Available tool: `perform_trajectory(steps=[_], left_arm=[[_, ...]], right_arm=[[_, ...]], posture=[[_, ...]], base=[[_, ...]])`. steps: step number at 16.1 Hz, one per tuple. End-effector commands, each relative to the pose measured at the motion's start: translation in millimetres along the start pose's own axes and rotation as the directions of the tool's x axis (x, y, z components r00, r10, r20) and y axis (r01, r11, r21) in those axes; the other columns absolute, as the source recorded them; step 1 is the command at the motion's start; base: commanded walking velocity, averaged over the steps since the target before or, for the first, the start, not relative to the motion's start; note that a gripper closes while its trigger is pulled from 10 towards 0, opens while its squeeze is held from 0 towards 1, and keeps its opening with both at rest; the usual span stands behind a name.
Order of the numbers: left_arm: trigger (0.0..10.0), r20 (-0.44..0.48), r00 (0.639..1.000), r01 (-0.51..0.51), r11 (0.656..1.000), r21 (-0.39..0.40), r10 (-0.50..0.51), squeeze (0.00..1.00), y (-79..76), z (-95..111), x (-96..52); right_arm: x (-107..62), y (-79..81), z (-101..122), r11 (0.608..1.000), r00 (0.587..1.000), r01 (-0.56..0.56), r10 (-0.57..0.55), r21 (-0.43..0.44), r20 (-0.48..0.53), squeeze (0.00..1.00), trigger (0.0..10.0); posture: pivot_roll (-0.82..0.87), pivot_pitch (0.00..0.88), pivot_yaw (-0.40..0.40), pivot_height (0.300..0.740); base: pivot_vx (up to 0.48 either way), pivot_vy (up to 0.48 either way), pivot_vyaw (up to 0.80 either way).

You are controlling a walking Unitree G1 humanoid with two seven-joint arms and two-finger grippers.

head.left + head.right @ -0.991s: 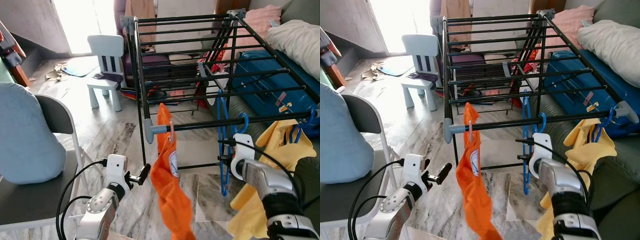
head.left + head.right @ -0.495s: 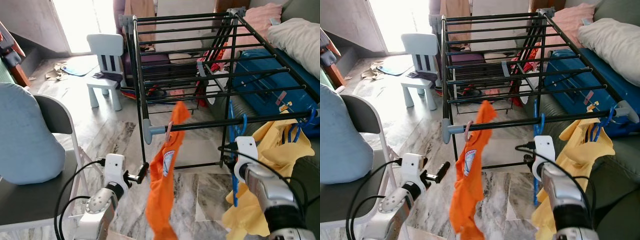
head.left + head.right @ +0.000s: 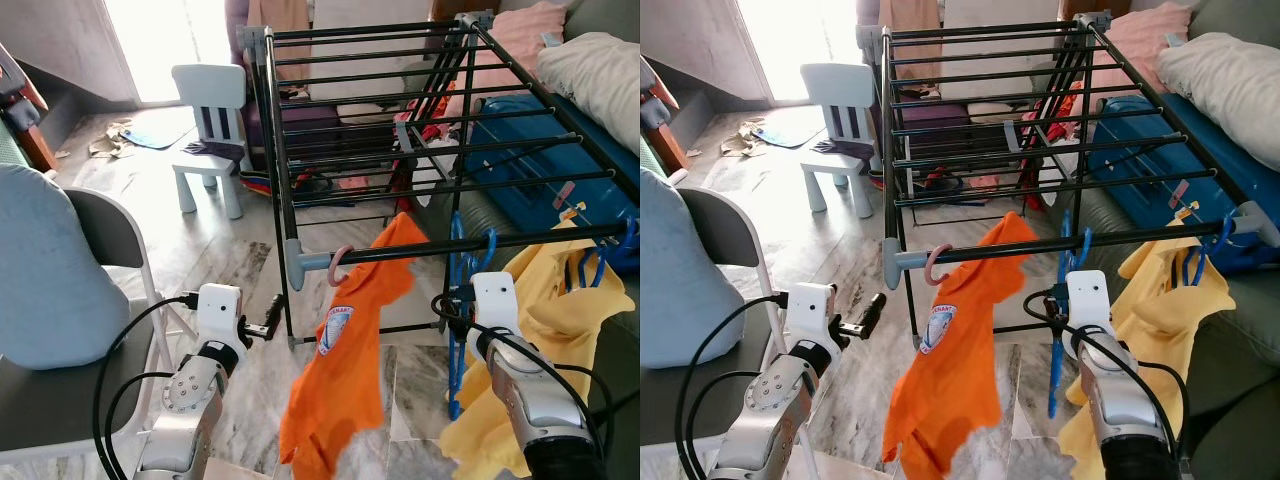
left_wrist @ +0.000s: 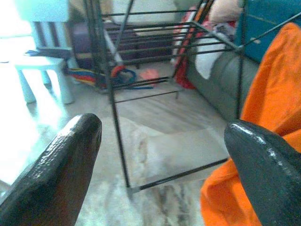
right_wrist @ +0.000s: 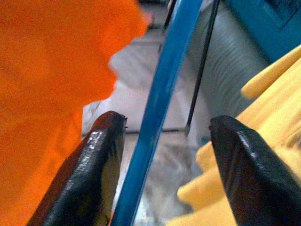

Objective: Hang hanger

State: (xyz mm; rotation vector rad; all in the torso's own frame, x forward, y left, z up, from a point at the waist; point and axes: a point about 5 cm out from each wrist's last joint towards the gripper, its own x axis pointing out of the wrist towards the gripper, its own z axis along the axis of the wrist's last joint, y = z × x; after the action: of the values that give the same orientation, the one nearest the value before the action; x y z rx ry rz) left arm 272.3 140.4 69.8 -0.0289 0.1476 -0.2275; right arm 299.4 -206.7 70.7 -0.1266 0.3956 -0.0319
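A black drying rack fills the upper middle of the frame. On its front rail a pink hanger carries an orange shirt, swung out at a slant toward lower centre. To its right an empty blue hanger hooks the same rail, beside a yellow garment. The right gripper has its fingers spread, the blue hanger's bar running between them untouched. At lower left, the left gripper is released too, grasping nothing.
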Motion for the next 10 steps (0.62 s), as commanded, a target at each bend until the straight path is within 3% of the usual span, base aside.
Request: perform_trajectory(steps=[1, 10], left_arm=[[10.0, -0.003, 0.999, -0.031, 0.999, 0.023, 0.031, 0.00, 5.3, -0.3, -0.1], [10.0, -0.008, 0.998, -0.056, 0.998, 0.041, 0.057, 0.00, 6.4, -0.4, -1.2]], right_arm=[[-3.2, 1.4, 8.7, 1.000, 0.998, 0.014, -0.013, -0.014, 0.064, 1.00, 10.0], [-6.0, 14.4, 11.5, 1.000, 0.992, -0.003, 0.005, -0.020, 0.122, 1.00, 10.0]], posture=[[-0.16, 0.000, 0.037, 0.740], [-0.14, 0.000, 0.039, 0.740]], base=[[0.000, 0.000, 0.00], [0.000, 0.000, 0.00]])
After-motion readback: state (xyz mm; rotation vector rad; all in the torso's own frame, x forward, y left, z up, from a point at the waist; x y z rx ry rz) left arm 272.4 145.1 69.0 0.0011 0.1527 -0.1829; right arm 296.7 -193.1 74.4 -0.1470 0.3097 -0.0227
